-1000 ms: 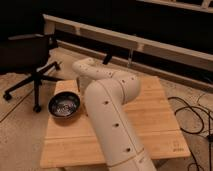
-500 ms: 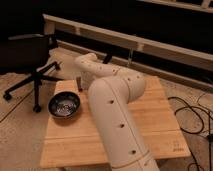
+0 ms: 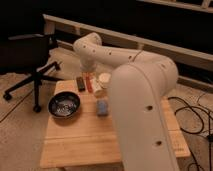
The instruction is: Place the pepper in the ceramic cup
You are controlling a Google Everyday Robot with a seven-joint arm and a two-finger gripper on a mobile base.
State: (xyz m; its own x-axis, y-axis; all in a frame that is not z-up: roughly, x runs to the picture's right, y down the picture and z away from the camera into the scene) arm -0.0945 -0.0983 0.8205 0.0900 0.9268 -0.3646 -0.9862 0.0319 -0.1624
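The pepper [image 3: 89, 83] is a slender red-orange piece held in my gripper above the back of the wooden table [image 3: 90, 140], right under my wrist. The ceramic cup [image 3: 105, 79] is a small cream-white cup just to the right of the pepper, on the table. My gripper [image 3: 84, 83] hangs from the white arm at the table's back edge, holding the pepper, with a dark part to the pepper's left. The arm hides the table's right side.
A wide dark bowl [image 3: 64, 105] sits at the table's left. A pale blue block [image 3: 102, 106] lies mid-table, and a whitish bottle-like thing [image 3: 97, 91] lies in front of the cup. A black office chair [image 3: 27, 55] stands left; cables [image 3: 197, 120] lie on the floor at the right.
The big white arm link has swung to the right, uncovering the cup, the blue block and the table's middle. The gripper has risen above the back of the table.
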